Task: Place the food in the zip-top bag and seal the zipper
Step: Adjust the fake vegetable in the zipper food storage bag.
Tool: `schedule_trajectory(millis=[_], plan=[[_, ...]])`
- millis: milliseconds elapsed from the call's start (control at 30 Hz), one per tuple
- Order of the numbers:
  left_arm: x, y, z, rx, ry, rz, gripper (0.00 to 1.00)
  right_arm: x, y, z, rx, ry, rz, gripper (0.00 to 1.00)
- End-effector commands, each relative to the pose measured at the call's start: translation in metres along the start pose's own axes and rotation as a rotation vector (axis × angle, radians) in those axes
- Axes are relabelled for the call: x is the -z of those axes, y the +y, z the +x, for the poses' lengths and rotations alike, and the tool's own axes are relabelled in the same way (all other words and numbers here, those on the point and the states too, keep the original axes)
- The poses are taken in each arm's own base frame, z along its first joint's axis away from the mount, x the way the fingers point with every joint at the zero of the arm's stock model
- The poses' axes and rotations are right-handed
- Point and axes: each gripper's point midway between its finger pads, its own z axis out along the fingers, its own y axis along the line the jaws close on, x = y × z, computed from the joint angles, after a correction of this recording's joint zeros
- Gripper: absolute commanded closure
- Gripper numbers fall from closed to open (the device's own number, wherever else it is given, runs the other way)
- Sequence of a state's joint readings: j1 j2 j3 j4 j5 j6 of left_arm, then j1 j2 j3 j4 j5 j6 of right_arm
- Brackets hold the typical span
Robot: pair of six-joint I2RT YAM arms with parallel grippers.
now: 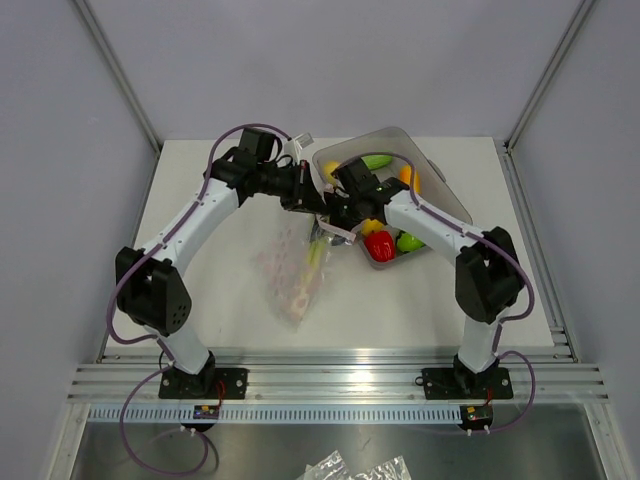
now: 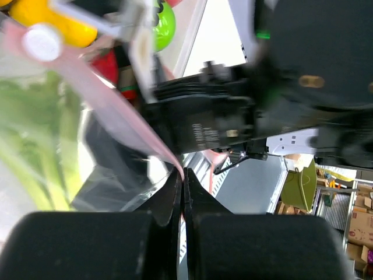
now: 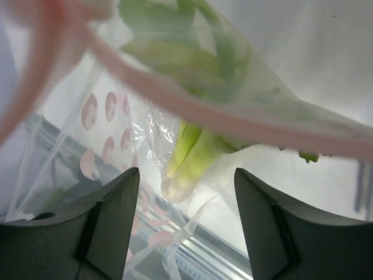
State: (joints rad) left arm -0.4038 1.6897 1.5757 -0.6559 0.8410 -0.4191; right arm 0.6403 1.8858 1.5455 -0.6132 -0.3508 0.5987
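At the middle of the table (image 1: pixel 230 330), both arms reach in toward the mouth of the clear bag (image 1: pixel 290 275), which hangs just left of the grey tray (image 1: pixel 432 180), its printed end pointing toward the arm bases. The left gripper (image 2: pixel 182 186) has its fingers pressed together on the pink zipper strip (image 2: pixel 111 111), pinching the thin edge right at the fingertips. From there the strip runs up and away in the left wrist view, toward the black body of the other arm's gripper.

The right gripper (image 3: pixel 185 175) has its fingers spread wide. The bag film and the blurred pink strip cross in front of them, and whether either finger touches the plastic cannot be told.

One long green vegetable (image 3: pixel 183 154) is already inside the bag, seen through the film with pink print spots beside it. The other toy pieces sit in the tray: a red one (image 1: pixel 378 243), a yellow one (image 1: pixel 370 227) touching it, a green one (image 1: pixel 378 161) at the far side, and an orange one (image 1: pixel 408 178) near the right arm.
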Motion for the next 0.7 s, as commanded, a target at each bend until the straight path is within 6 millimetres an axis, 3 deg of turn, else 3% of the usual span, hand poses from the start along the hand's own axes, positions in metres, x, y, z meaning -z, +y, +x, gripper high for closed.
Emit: schedule_trajectory(millis=[0,300,567,667], plan=[[0.018,-0.036,-0.012,-0.100,-0.053,0.078,1.00,0.064,0.020,-0.028,0.090,-0.177,0.017,0.27],[0.018,-0.031,-0.010,-0.094,-0.050,0.071,1.00,0.151,0.029,-0.050,0.113,-0.415,0.052,0.31],[0.014,-0.031,-0.020,-0.083,-0.062,0.071,1.00,0.179,0.058,-0.059,0.092,-0.515,-0.079,0.29],[0.016,-0.034,-0.021,-0.089,-0.065,0.075,1.00,0.191,0.050,-0.068,0.075,-0.594,-0.033,0.30]])
